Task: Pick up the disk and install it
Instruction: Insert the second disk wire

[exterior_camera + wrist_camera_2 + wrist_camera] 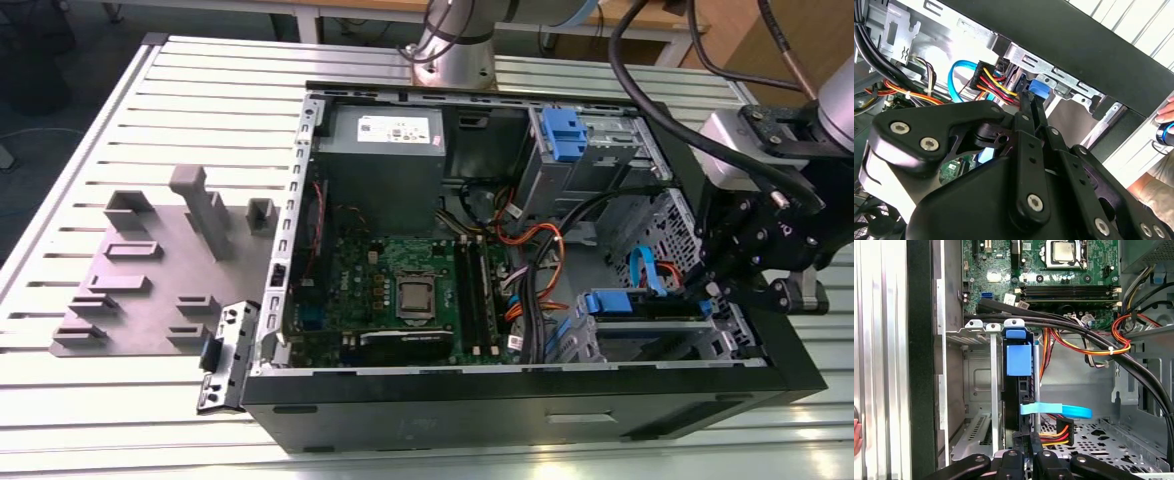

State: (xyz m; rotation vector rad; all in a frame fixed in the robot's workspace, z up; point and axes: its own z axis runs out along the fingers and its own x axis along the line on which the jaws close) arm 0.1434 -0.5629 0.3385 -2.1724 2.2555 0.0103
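Open computer case (534,395) lying on slatted table (160,90), disk (1018,365) seated on edge in lower drive cage (991,385) near case front, blue tab showing, gripper (1026,452) right at its cabled end, fingers clenched together, not clearly grasping it.

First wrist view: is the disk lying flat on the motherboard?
No, the disk stands on edge in the grey metal drive cage, apart from the motherboard.
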